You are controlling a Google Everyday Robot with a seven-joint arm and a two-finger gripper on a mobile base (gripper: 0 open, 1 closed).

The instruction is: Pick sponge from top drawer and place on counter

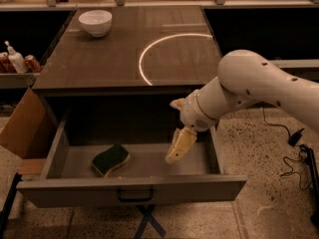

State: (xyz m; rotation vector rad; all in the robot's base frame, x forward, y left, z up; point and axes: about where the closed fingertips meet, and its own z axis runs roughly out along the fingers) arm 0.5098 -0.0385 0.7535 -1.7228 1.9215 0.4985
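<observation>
The sponge point(110, 159), dark green on top with a pale yellow foam edge, lies flat on the floor of the open top drawer point(132, 189), left of its middle. The drawer is pulled fully out under the counter point(99, 59), which carries a pale curved arc. My gripper point(178, 148) hangs down inside the drawer, right of its middle, about a hand's width to the right of the sponge and apart from it. Nothing shows in the gripper. The white arm reaches in from the right.
A white bowl point(95, 22) stands at the counter's far left corner. A cardboard box flap point(22, 126) leans beside the drawer's left wall. Bottles and cans point(16, 61) sit on a side shelf at left. Cables point(294, 153) lie on the speckled floor at right.
</observation>
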